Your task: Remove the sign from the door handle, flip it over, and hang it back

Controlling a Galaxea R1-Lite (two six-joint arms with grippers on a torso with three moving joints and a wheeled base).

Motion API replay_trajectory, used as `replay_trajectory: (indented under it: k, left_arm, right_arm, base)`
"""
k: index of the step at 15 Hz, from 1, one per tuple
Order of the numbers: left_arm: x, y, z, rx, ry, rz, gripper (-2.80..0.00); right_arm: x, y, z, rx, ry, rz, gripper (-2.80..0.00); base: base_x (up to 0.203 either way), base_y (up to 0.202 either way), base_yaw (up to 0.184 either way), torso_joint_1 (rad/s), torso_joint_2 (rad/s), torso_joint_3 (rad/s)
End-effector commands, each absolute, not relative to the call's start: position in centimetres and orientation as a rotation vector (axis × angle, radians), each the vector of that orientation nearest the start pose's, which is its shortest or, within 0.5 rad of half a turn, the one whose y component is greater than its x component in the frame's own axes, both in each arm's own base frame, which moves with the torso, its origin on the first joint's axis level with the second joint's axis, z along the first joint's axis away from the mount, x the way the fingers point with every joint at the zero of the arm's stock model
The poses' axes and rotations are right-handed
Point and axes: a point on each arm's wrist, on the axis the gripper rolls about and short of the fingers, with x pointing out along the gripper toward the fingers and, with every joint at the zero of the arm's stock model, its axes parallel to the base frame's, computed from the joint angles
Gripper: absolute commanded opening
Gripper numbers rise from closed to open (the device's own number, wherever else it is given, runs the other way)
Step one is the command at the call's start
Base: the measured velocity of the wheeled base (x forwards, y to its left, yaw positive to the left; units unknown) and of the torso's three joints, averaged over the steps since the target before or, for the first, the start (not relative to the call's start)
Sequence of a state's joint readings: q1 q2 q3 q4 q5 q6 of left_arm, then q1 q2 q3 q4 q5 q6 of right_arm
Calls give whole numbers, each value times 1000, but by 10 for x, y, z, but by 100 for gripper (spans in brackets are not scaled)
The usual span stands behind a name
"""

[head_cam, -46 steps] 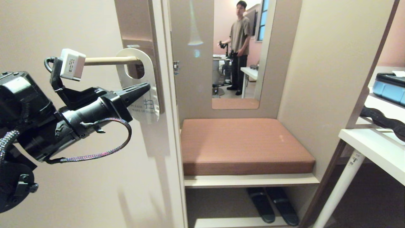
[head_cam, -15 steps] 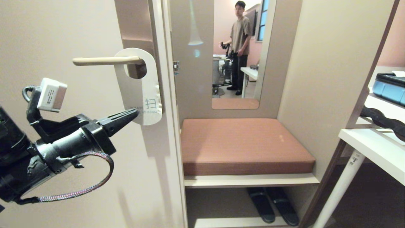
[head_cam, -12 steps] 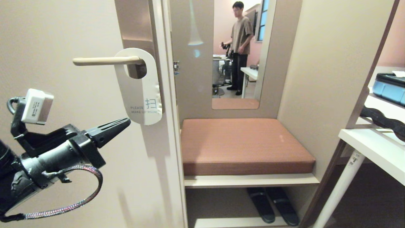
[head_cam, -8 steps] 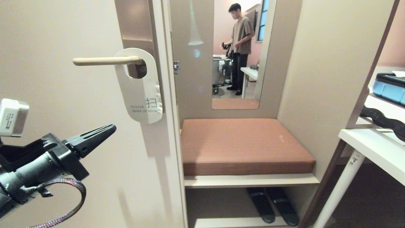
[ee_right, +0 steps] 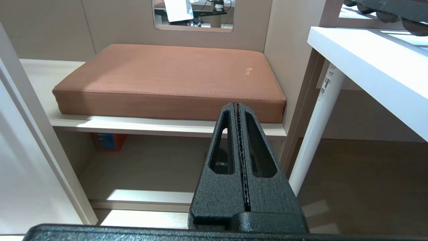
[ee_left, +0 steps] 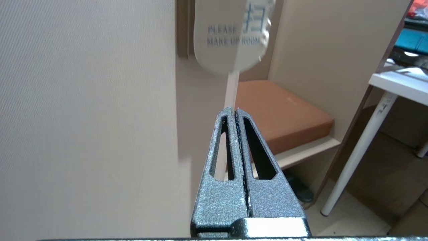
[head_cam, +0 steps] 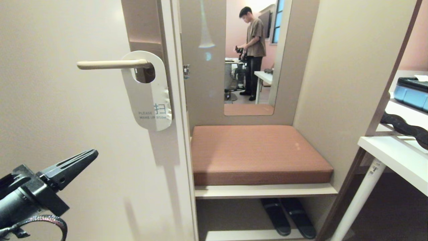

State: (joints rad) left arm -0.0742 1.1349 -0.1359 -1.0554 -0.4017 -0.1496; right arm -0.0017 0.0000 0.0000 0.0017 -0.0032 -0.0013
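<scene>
The sign hangs on the door handle by its oval hole, close against the door, its white side outward with blue MAKE UP ROOM lettering. It looks like a thin, light card: stiff enough to keep its shape, but probably easy to bend or crease, and smooth enough to slip. The best place to take hold would be the rounded lower end, pinched across its thickness, well below the hole so the handle can slide free. The left hand is low and to the left of the sign, well apart from it, jaws pressed fully together and holding nothing. The right hand is also fully closed and empty, parked low near the brown cushion. Compared with the earlier frames, the left hand has dropped away from the sign's lower edge, down and to the left, while the sign has stayed on the handle, white side out. The person seen in the mirror has turned aside.
</scene>
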Motion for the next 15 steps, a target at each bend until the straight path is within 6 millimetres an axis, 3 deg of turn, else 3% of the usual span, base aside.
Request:
replay_trajectory:
  k: [1,3,9,15]
  left_arm:
    - [118,-16,166,-135,-29,-471,-280]
    - [104,-16,154,-139,-4,-475,-280]
    - [62,-12,140,-174,52,-428,-280]
    - [26,-2,127,-133,-13,-102,-280]
  right_arm:
    - [-23,0,75,-2,2,-5,-280]
    - [-23,0,75,-2,2,-5,-280]
    - [-23,0,75,-2,2,-5,-280]
    - [-23,0,75,-2,2,-5,-280]
  base:
    - [0,0,0,0,0,0]
    - [0,0,0,0,0,0]
    - [0,0,0,0,0,0]
    - [0,0,0,0,0,0]
